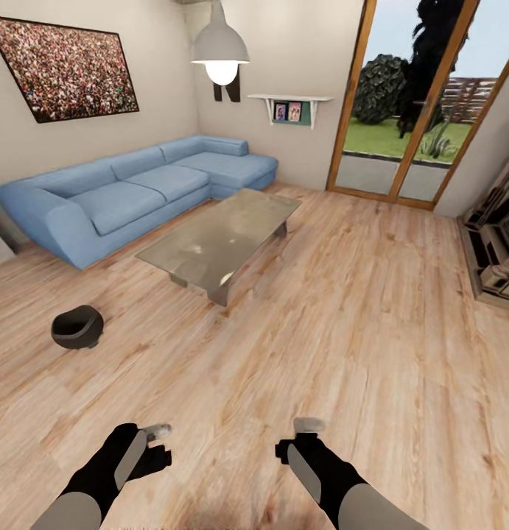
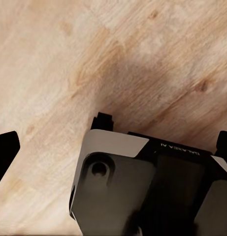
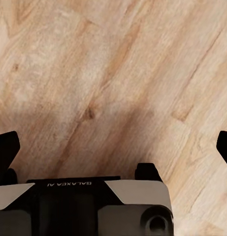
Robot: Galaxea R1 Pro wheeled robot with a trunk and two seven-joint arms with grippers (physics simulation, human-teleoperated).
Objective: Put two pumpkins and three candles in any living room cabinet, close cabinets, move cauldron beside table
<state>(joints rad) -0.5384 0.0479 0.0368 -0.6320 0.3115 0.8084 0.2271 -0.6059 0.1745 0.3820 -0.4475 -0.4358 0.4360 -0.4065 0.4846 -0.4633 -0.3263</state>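
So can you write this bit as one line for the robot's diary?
cauldron on floor, apart from coffee table | left gripper open, empty | right gripper open, empty | over plank floor

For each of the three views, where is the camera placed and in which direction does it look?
Head: on the head, looking forward and down at the table, sofa, cauldron; both arms show.
Left wrist: above the left hand, facing the floor; both open fingers show.
Right wrist: same over the right hand.
Both wrist views share bare floor planks.

The small round matte-black cauldron (image 1: 77, 327) sits on the light wood plank floor (image 1: 342, 346), left of and apart from the long low glass-topped coffee table; the big blue corner sofa (image 1: 129, 190) lies behind both, and what may be the cabinet (image 1: 497, 246) stands far right
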